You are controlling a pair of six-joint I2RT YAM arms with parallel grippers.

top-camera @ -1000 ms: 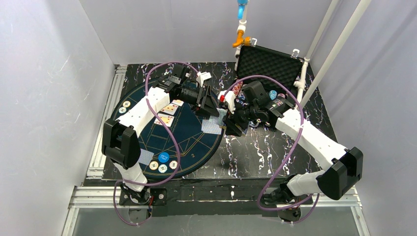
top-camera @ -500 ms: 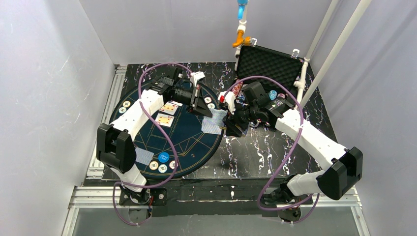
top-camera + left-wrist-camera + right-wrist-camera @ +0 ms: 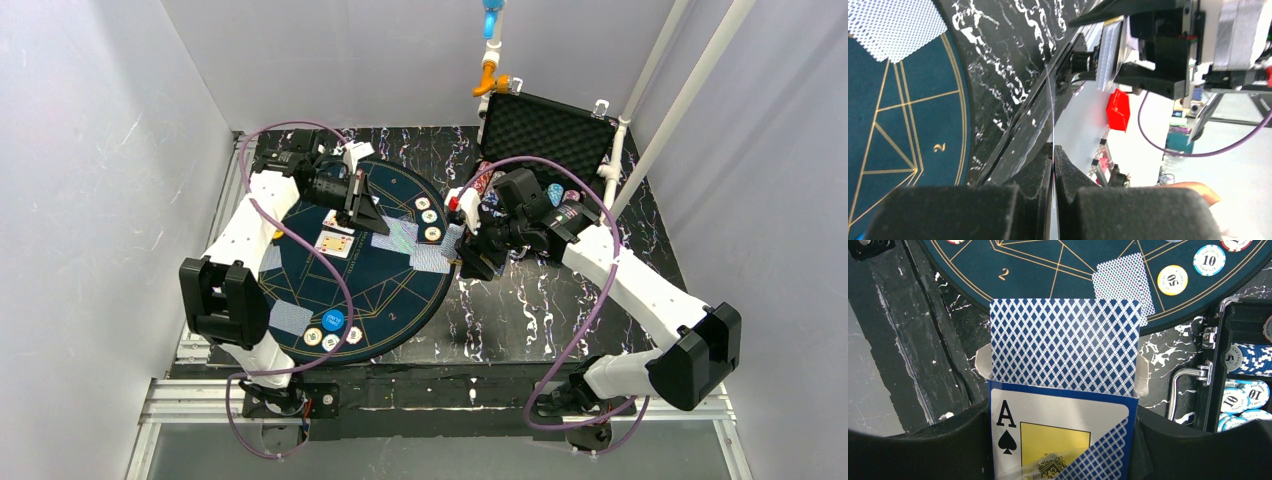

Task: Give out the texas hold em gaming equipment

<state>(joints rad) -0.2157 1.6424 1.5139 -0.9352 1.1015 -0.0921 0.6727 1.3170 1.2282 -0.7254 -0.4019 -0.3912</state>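
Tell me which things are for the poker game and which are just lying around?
For the game: card pinched in left gripper; card box in right gripper; poker chips; blue button disc.
Just there: black case; round mat.

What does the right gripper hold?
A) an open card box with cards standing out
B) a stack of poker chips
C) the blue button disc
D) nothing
A: the right gripper clamps the ace-of-spades card box, with blue-backed cards rising from its open top.

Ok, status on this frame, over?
Left gripper shut on one blue-backed playing card above round dark-blue mat. Right gripper holds open blue card box, deck protruding. No obstruction seen.
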